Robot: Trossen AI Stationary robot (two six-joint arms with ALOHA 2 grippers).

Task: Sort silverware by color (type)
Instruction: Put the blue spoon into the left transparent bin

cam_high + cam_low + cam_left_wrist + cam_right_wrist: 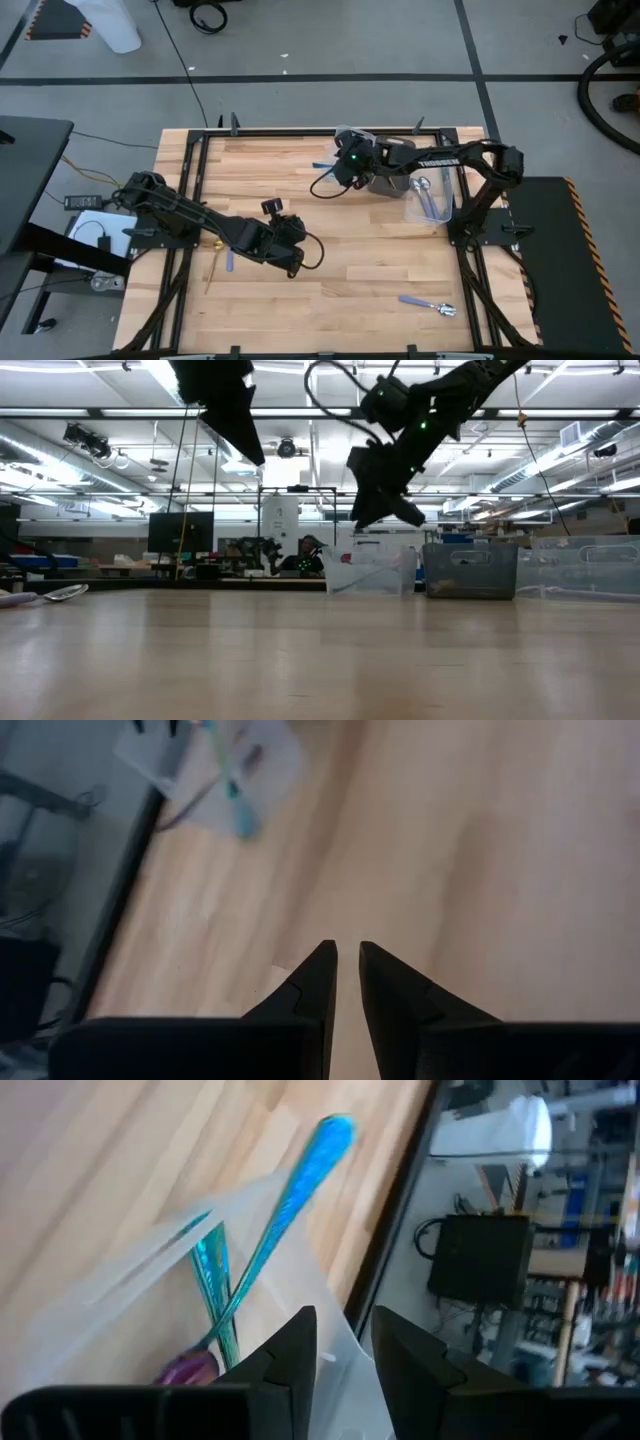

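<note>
My right gripper (pixel 345 168) (pixel 345 1330) hangs open, with only a narrow gap, above a clear tray (pixel 120 1280) near the table's far edge. Iridescent teal-blue spoons (pixel 222 1295) lie in that tray. One blue spoon (pixel 290 1200) leans on the tray's rim and its handle end sticks out over it. My left gripper (pixel 290 248) (pixel 347 960) is shut and empty, held above bare wood at mid-table. A silver spoon (pixel 430 305) with a lavender-blue handle lies near the table's near right corner. A gold spoon (pixel 213 265) and a bluish one (pixel 229 260) lie at the left.
A dark bin (pixel 390 180) and a second clear tray (pixel 432 200) holding spoons stand to the right of the right gripper. In the low view the tray (pixel 370 572), the bin (pixel 470 570) and the other tray (pixel 590 568) stand in a row along the far edge.
</note>
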